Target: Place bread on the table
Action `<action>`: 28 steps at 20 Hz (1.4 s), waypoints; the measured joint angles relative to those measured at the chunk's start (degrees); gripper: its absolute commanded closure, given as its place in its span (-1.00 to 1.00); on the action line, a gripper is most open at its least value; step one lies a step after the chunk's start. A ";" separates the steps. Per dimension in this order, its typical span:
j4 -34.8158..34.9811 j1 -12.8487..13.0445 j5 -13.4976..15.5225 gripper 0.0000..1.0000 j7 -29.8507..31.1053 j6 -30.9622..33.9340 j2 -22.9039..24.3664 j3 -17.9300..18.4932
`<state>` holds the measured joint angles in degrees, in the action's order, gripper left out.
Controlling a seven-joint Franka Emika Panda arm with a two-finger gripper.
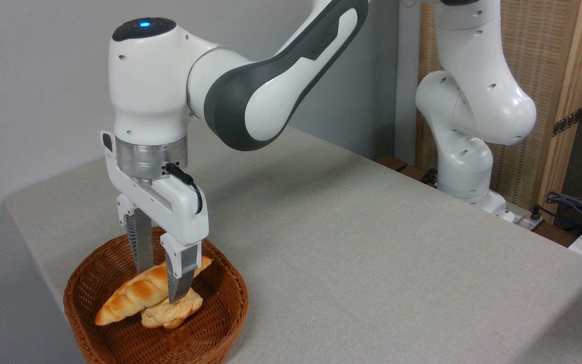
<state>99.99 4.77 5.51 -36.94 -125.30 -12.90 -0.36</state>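
The bread (pixel 129 298), a long glossy golden-brown loaf with diagonal ridges, lies tilted in a brown wicker basket (pixel 220 303) at the front left of the table (pixel 372 263). Its lower end points to the left, and it rests on a small pale bun (pixel 170 313). My gripper (pixel 162 285) has come down into the basket and stands open, one finger on each side of the loaf's right half. The near fingertip reaches down to the bun. The far fingertip is hidden behind the loaf.
The basket sits close to the table's front left corner and edge. The grey cloth surface stretches to the right and back of it. The arm's base (pixel 473 172) stands at the far right edge, with cables (pixel 574 207) and a wooden screen behind it.
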 measured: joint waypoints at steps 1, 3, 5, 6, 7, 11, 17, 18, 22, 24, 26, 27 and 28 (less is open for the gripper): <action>0.00 0.05 0.00 -0.73 0.00 0.00 -0.09 -0.04; 0.00 0.17 0.00 0.30 0.00 0.00 -0.16 -0.09; 0.00 0.22 0.00 0.45 0.00 0.00 -0.23 -0.10; 0.00 0.22 0.00 0.45 0.00 0.00 -0.25 -0.10; 0.00 0.22 0.00 0.45 -0.03 0.00 -0.27 -0.10; 0.00 0.22 0.00 0.45 -0.14 0.00 -0.30 -0.10; -0.12 0.20 0.00 0.44 -0.34 0.00 -0.30 -0.09; -0.19 0.19 0.00 0.44 -0.33 0.00 -0.29 -0.06; -0.45 -0.28 1.18 0.43 -0.15 0.73 0.89 0.40; -0.47 -0.82 1.96 0.41 -0.15 1.71 2.40 0.67; -0.52 -1.32 2.06 0.40 -0.17 4.95 4.45 0.78; -0.52 -1.49 2.06 0.39 -0.17 7.08 5.56 0.79; -0.53 -1.61 2.06 0.37 -0.17 9.34 6.66 0.87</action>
<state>99.46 3.16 7.57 -37.11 -115.96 -6.25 0.51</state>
